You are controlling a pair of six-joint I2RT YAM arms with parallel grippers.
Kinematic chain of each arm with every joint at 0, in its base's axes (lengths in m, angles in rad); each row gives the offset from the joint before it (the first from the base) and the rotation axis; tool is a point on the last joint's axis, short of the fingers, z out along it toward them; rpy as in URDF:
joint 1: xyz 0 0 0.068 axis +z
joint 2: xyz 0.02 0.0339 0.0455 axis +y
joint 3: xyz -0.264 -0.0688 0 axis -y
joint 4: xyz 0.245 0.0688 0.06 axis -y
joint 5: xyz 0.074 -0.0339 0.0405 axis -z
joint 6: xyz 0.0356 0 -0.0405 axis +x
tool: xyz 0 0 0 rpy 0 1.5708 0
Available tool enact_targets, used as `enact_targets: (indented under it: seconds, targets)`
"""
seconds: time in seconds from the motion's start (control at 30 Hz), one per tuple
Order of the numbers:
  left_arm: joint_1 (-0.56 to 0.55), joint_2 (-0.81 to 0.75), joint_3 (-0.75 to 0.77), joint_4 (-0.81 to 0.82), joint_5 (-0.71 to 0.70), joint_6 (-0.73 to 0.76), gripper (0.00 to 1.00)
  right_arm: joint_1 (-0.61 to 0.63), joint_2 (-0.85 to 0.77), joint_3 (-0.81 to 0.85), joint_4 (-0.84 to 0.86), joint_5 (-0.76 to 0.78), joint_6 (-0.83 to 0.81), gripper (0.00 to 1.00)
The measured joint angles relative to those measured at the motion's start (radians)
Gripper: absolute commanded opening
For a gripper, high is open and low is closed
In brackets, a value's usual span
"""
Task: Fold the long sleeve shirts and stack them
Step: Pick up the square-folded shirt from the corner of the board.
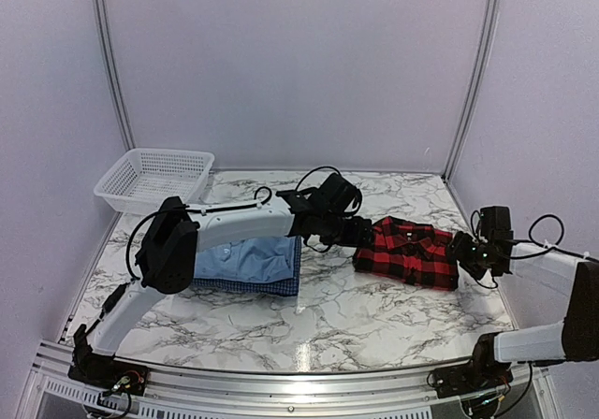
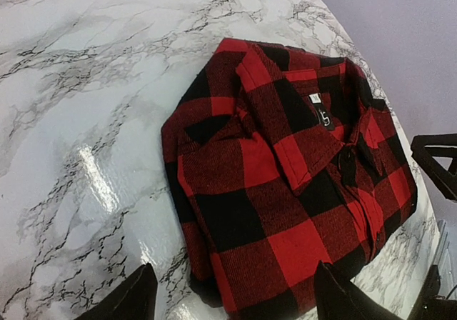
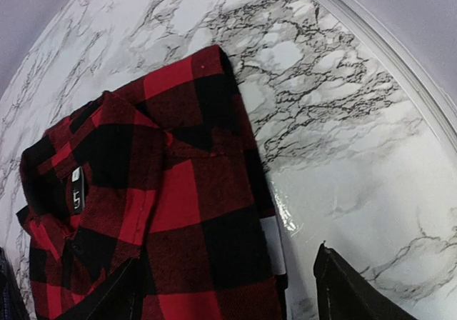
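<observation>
1. Two folded shirts already lie stacked on the left part of the desk (image 1: 328, 316): the light blue shirt (image 1: 245, 258) rests on the blue checked shirt (image 1: 281, 283), whose edge shows beneath it.
2. The plaid shirt (image 1: 407, 251) lies folded into a compact rectangle on the right part of the desk, collar up, well apart from that stack.
3. The left end effector (image 2: 234, 291) hangs at the plaid shirt's left edge. Its jaws stand wide apart with the hem between them, and they grip nothing.
4. The right end effector (image 3: 225, 277) sits at the opposite edge. Its jaws are also spread wide, one finger over the cloth and one over bare marble, with no hold taken.
5. The white mesh basket (image 1: 154, 178) stands at the far left corner, out of the way.
6. Judged from this, folding looks finished and the step in hand is picking up the plaid shirt to stack it.
7. The next move calls for both end effectors to close on all the layers at once and lift together evenly, so the fold does not slump open, then carry the shirt left and square it onto the light blue shirt.
</observation>
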Motion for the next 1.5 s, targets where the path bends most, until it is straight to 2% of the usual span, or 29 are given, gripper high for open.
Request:
enact_targets:
  seconds: [0.2, 0.4, 0.63, 0.8, 1.07, 1.23, 1.5]
  targets:
    - [-0.003, 0.064, 0.051, 0.001, -0.025, -0.002, 0.77, -0.065, 0.116, 0.000, 0.071, -0.072, -0.029, 0.69]
    - [-0.006, 0.132, 0.080, -0.002, -0.050, -0.016, 0.76, -0.071, 0.205, 0.000, 0.116, -0.123, -0.046, 0.62]
    - [-0.016, 0.161, 0.121, 0.002, -0.055, -0.044, 0.66, -0.071, 0.240, 0.000, 0.156, -0.149, -0.054, 0.50]
    - [-0.024, 0.181, 0.145, 0.010, -0.046, -0.079, 0.54, -0.072, 0.267, 0.002, 0.188, -0.173, -0.068, 0.32]
    - [-0.027, 0.196, 0.153, 0.032, 0.009, -0.139, 0.22, -0.071, 0.290, 0.018, 0.192, -0.204, -0.086, 0.00]
    - [-0.027, 0.197, 0.153, 0.063, 0.042, -0.159, 0.00, -0.068, 0.270, 0.037, 0.156, -0.208, -0.093, 0.00]
    - [-0.026, 0.172, 0.153, 0.088, 0.068, -0.169, 0.00, -0.012, 0.180, 0.127, 0.045, -0.198, -0.101, 0.00]
